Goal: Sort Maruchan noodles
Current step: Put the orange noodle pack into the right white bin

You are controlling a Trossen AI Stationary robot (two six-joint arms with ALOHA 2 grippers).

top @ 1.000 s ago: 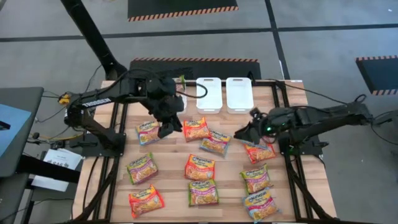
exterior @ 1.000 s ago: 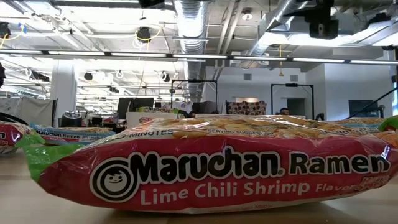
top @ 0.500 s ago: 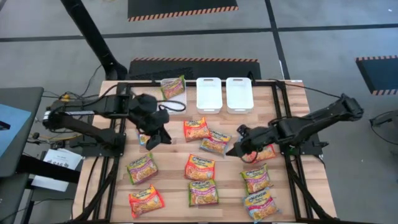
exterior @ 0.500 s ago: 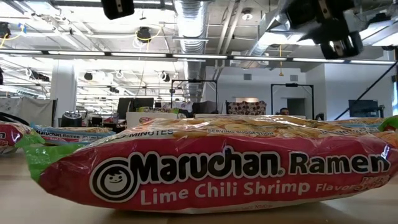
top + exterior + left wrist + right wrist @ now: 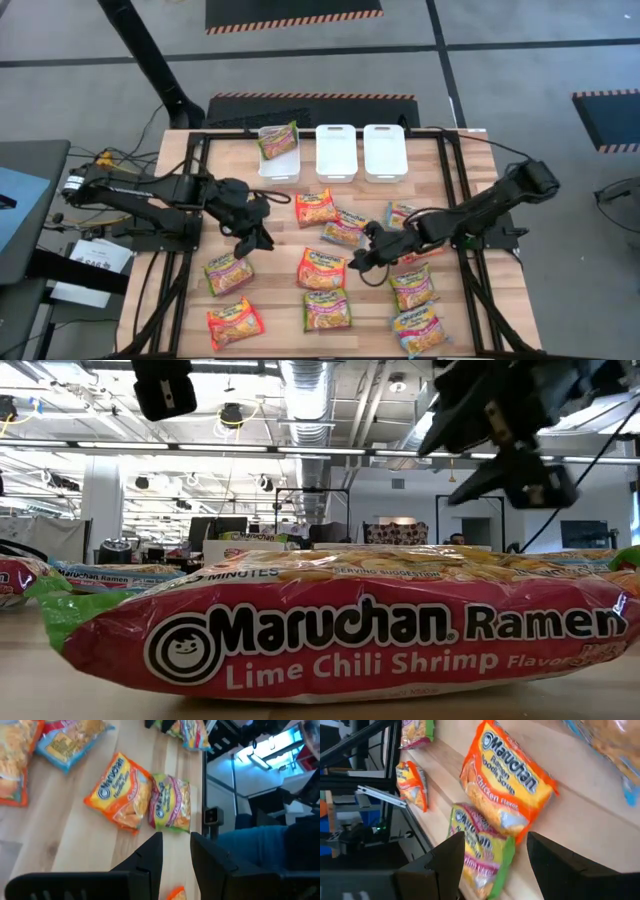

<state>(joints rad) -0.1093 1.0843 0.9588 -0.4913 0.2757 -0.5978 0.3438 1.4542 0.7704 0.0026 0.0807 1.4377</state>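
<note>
Orange-edged and lying in the middle of the table, the chicken packet (image 5: 322, 268) is the landmark for what comes next. The right gripper (image 5: 366, 262) hangs just beside it, on the side toward the right arm's base, its fingers spread wide with nothing between them. In the right wrist view the packet (image 5: 507, 785) sits straight ahead of those fingers, its long axis slanting across the line of approach, and a green-edged packet (image 5: 477, 851) lies touching its near edge (close enough to get snagged too, I would judge). The left gripper (image 5: 250, 239) is well off on the packet's other side, above a green-edged packet (image 5: 227, 272), its fingers (image 5: 148, 865) only a narrow gap apart and empty. So the right arm is the nearer one, and its wrist probably needs turning to straddle the short width. One green packet already rests in the left bin (image 5: 268, 166).
</note>
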